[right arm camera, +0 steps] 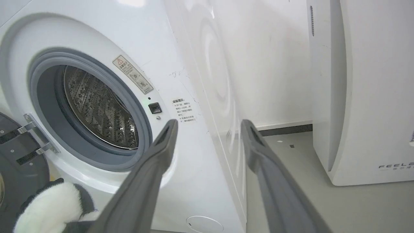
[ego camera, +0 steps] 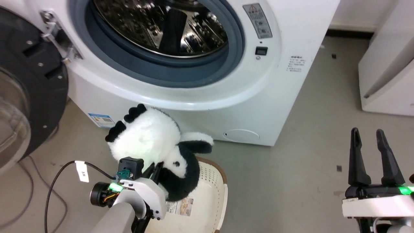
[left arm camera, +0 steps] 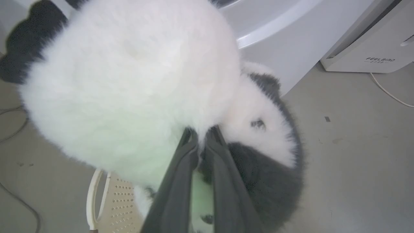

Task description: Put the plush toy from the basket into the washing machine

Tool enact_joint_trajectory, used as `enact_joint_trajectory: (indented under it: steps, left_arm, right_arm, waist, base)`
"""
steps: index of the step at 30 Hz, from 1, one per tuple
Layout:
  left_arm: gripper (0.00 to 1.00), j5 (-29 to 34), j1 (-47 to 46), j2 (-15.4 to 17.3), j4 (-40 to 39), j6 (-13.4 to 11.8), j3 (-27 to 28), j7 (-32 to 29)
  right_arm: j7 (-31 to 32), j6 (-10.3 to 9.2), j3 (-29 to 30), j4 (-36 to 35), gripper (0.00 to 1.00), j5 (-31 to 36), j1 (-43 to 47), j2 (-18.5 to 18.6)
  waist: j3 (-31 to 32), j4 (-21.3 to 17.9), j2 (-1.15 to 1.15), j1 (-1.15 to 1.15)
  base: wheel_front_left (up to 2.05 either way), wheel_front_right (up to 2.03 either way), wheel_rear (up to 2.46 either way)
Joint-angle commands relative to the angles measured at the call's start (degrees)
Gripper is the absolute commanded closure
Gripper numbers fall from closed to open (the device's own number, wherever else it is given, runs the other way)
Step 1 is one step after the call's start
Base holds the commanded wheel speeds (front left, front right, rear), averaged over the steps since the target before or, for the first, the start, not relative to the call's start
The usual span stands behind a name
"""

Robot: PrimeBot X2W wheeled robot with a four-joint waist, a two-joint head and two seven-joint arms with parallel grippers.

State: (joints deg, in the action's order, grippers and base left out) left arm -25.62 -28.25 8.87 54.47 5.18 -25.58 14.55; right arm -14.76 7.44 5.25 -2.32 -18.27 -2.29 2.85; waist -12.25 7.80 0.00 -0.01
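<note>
My left gripper (ego camera: 157, 168) is clamped on the plush toy (ego camera: 145, 139), so I should lift higher before entering the washing machine (ego camera: 226, 110)

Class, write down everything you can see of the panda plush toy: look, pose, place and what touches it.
The plush toy is fluffy fabric: a round white body, black limbs and ears, a dark eye in a white patch on a mostly black head. It hangs tilted, body uppermost, over the basket, before the washing machine and below its open porthole. The left gripper is shut on its fur between body and head; whether its black underside touches the basket is unclear.
</note>
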Motion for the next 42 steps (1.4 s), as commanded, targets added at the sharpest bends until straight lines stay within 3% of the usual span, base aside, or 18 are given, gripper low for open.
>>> enact_joint_trajectory:
  steps: [1,9,15,24,42]
  left_arm:
    - [1.0,1.3,1.3,0.6,-3.0,-0.7,0.9,0.4]
    - [1.0,4.1,2.4,1.6,-12.4,-2.9,5.7,0.4]
    - [1.0,5.2,-0.2,1.4,-14.8,-3.4,9.1,0.4]
    - [1.0,6.6,-8.1,2.9,-15.9,-4.2,14.3,0.4]
    - [1.0,10.5,-37.4,11.3,-10.3,-5.3,23.3,0.4]
  right_arm:
    - [-0.2,0.05,-0.2,-0.1,0.0,-0.5,1.0,0.0]
    - [-0.2,0.05,-1.0,-0.8,0.0,-1.0,1.3,0.0]
    - [-0.2,0.05,-1.5,-1.4,0.0,-1.1,0.1,0.0]
    - [-0.2,0.05,-1.3,-3.1,0.0,-1.1,-3.6,0.0]
    - [-0.2,0.05,-3.0,-5.4,0.0,-3.5,-12.9,0.0]
  waist:
    - [1.6,0.8,0.0,0.01]
    - [2.5,0.3,0.0,0.01]
    - [0.3,-2.2,0.0,0.01]
    - [-8.2,-7.7,0.0,0.01]
    - [-27.6,-16.6,0.0,0.01]
  base:
    - [0.0,0.0,0.0]
    - [0.0,0.0,0.0]
    - [0.0,0.0,0.0]
    - [0.0,0.0,0.0]
    - [0.0,0.0,0.0]
